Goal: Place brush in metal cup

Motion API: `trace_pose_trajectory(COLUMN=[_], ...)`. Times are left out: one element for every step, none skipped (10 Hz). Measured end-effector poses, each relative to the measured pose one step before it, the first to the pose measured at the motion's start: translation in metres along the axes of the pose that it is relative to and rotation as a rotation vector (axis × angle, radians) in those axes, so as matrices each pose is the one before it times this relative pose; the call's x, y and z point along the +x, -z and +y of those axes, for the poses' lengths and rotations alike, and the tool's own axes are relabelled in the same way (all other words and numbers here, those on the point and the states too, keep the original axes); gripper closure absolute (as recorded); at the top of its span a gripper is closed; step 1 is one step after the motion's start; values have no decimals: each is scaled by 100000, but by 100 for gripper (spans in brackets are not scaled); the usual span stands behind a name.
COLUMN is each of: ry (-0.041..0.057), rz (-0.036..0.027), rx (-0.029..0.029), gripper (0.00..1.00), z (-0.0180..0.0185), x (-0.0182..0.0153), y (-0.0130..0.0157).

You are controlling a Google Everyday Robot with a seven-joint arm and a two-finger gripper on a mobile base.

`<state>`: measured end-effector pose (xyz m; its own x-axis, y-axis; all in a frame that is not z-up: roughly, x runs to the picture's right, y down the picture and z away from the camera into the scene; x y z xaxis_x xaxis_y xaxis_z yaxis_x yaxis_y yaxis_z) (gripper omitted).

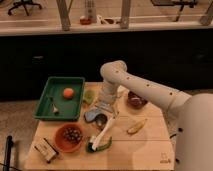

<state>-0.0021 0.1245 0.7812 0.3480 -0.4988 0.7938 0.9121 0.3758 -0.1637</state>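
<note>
- The task is not yet done: the brush (105, 132) lies flat on the wooden table (150, 147), outside the metal cup (95, 117).
- The brush's white handle runs at a slant away from the metal cup toward the camera. Its upper end is just beside the cup's dark mouth.
- Its dark bristle head is at the end far from the cup, against a green chilli (103, 146).
- The metal cup sits near the middle of the table. I cannot tell whether it stands upright or is tipped, though a dark opening shows on the side facing the brush.
- What remains, as I judge it, is the whole job: take hold of the handle, lift it, turn it upright and lower it into the cup.
- The gripper (104, 107) hangs just above the metal cup, slightly behind it, pointing down at the table.
- Its jaws stand spread wide and nothing is between them. I see no contact with the brush, and whether a finger brushes the cup's rim is unclear.
- An orange bowl (69, 136) of dark fruit sits picture-left of the cup and nearer the camera.
- A dark red bowl (135, 99) is picture-right of the cup and farther back.
- A banana (136, 127) lies picture-right of the cup, and a green tray (52, 102) is picture-left of it.
- The bowls are larger openings near the cup, so a careless drop could land the brush in the wrong vessel.
</note>
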Motion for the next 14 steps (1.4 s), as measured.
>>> trace_pose_trajectory(ry=[51, 56, 67, 38, 89, 148, 102, 141, 171, 177, 90, 277, 353, 30], rz=[124, 61, 177, 93, 83, 153, 82, 250, 275, 408, 214, 226, 307, 110], rx=[-68, -50, -19, -99, -103, -67, -166, 158, 396, 211, 219, 239, 302, 109], gripper=[20, 20, 20, 20, 20, 20, 20, 20, 20, 20, 20, 20, 20, 20], z=[-5, -4, -17, 37, 14, 15, 64, 16, -98, -41, -13, -18, -45, 33], x=[19, 0, -7, -8, -33, -61, -71, -53, -24, -19, -21, -31, -34, 7], y=[61, 30, 81, 9, 7, 32, -5, 10, 25, 96, 81, 97, 105, 43])
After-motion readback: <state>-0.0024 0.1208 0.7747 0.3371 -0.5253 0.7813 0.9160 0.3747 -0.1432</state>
